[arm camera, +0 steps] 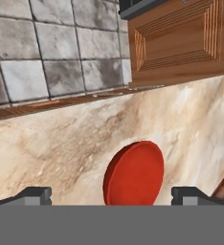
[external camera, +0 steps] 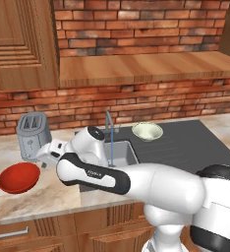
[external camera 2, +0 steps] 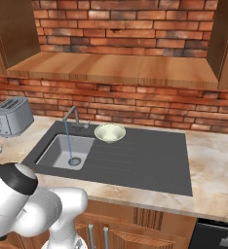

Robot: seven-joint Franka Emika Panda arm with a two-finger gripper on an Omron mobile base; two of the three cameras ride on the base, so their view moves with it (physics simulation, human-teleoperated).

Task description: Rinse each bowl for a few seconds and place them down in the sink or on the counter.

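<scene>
From the left base view, the red bowl (external camera: pixel 18 177) sits on the tabletop (external camera: pixel 48 197) at about 8 o'clock, below the toaster (external camera: pixel 32 134). The cream bowl (external camera: pixel 147 131) rests on the sink (external camera: pixel 186 147) drainboard.

From the right base view, water runs from the faucet (external camera 2: pixel 71 115) into the basin, with the cream bowl at its 3 o'clock.

In the hand view, the gripper (arm camera: pixel 112 195) is wide open and holds nothing, with the red bowl between its tips.
</scene>
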